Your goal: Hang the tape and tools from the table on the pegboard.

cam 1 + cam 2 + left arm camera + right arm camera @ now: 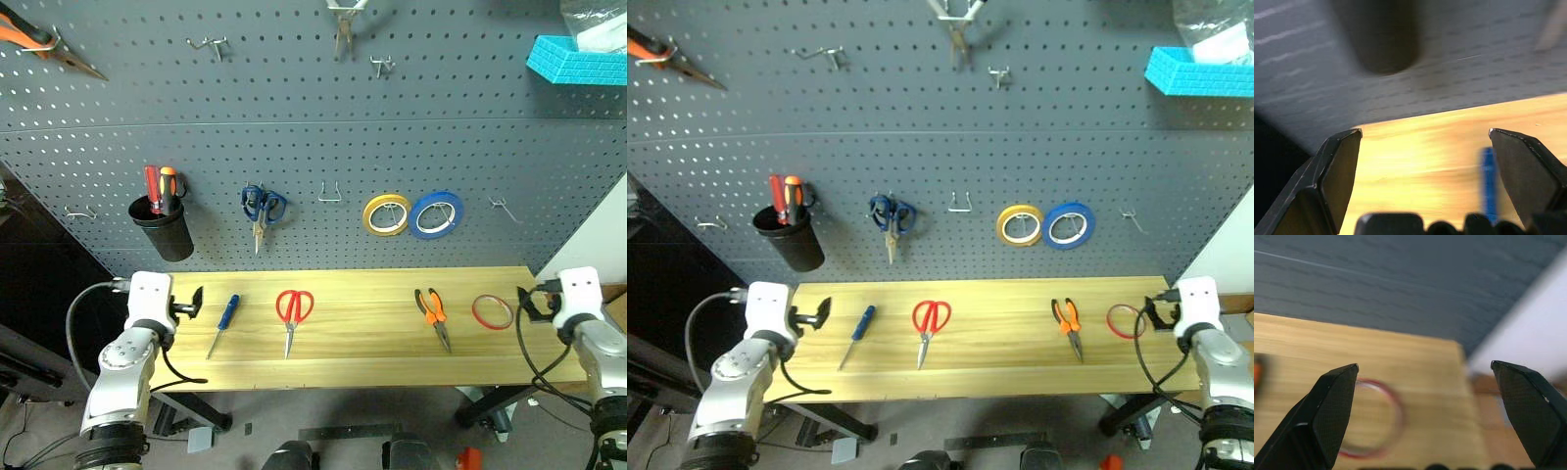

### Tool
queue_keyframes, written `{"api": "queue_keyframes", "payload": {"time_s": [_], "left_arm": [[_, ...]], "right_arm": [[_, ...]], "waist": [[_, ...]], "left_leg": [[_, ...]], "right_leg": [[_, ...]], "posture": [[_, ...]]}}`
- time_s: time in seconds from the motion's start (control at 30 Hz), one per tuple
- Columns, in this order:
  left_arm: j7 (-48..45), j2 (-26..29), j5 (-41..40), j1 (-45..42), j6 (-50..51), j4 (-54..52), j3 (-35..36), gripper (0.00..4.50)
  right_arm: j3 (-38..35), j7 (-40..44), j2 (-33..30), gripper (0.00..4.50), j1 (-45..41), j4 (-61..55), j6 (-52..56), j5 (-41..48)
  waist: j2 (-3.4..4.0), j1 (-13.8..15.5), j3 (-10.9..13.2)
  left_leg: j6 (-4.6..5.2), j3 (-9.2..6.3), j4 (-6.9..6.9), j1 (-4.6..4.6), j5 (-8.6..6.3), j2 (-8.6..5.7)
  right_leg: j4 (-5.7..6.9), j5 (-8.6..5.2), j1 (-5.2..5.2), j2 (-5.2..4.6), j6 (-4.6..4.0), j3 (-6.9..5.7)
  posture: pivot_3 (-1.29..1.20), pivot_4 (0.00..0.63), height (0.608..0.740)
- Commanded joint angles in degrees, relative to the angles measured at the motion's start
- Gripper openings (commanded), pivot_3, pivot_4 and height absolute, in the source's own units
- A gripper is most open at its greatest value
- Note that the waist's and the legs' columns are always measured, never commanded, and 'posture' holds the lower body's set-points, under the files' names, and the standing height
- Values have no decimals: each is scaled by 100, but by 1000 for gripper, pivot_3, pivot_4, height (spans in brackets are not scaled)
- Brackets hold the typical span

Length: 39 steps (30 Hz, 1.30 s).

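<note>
Both grippers sit nearest the camera, one at each end of the bench. Left gripper [196, 302] hangs at the left end with its fingers spread wide and nothing between them; right gripper [527, 302] is at the right end, likewise spread and empty.

On the table [372, 338], from left to right, lie four items in a row, well apart:
- Blue-handled screwdriver [223, 324], just beside the left gripper. Likely light and rigid; take it across the handle, where the round grip may roll.
- Red-handled scissors [292, 315], blades closed and pointing toward the front edge. Steel blades look slick; grasp at the pivot or a handle loop.
- Pliers [433, 314] with orange-and-black handles. Probably the heaviest item; grip both handles together.
- Red tape [492, 311], a thin ring lying flat, just beside the right gripper. It appears light and flimsy, so pinch one side of the rim lightly.

The bench top is smooth, light wood planking with no obstructions between items.

Behind it stands the pegboard [294, 157]. It already carries a black cup [164, 228] of screwdrivers, blue-handled scissors [262, 209], a yellow roll [387, 213] and a blue roll [437, 213]. Bare hooks [330, 193] are free for hanging.
</note>
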Motion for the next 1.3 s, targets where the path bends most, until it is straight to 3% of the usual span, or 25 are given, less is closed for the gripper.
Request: {"api": "queue_keyframes", "payload": {"time_s": [0.03, 0.33, 0.67, 0.8, 0.9, 1.2, 1.3], "left_arm": [[-662, 158, -196, -206, 414, -862, -441, 4478], [-2533, 358, -733, -582, 1017, -1959, -1745, 4478], [-3502, 273, -777, -1582, 1192, -1923, -2563, 4478], [-3541, 185, -724, -1805, 1196, -1889, -2680, 4478], [-3574, 156, -700, -1864, 1187, -1921, -2751, 4500], [-3710, 157, -766, -1866, 1176, -2089, -2845, 4500], [-3796, 140, -751, -1910, 1111, -2084, -2871, 4500]], "right_arm": [[245, 338, 32, 4500, 23, -777, 669, 124], [635, 870, -52, 4500, -533, -437, 1497, 4], [1240, 1294, -16, 4500, -2012, 1861, 1254, -553], [1439, 1412, -1, 4500, -2449, 2842, 1056, -774], [1489, 1501, 14, 3957, -2702, 3380, 1049, -861], [1531, 1606, -17, 857, -3022, 4179, 1097, -979], [1522, 1520, -31, 16, -3016, 4224, 970, -1015]], "waist": [[-4, 5, 67], [18, -20, 444], [-42, -134, 890], [-56, -142, 967], [-87, -143, 1021], [-130, -128, 1062], [-130, -125, 1062]], "left_leg": [[0, 0, 1, -2, 0, 0], [0, 23, 0, -67, 1, 6], [3, 64, 3, -84, 0, 27], [-10, 78, 12, -181, 6, 28], [-10, 83, 12, -190, 6, 26], [-10, 78, 28, -190, 6, 29], [-10, 78, 41, -190, 6, 29]], "right_leg": [[1, 2, -2, 0, -4, -1], [1, 17, -78, -1, -29, 11], [-3, 23, -90, 1, -38, 16], [3, 26, -189, -5, -38, 16], [-4, 26, -194, -8, -39, 15], [1, 40, -190, -4, -41, 10], [0, 46, -184, -3, -38, 10]], "posture": [[-77, 141, 740], [-100, 224, 740], [-84, 314, 740], [-65, 332, 740], [-57, 335, 740], [-58, 321, 740], [-67, 310, 740]]}}
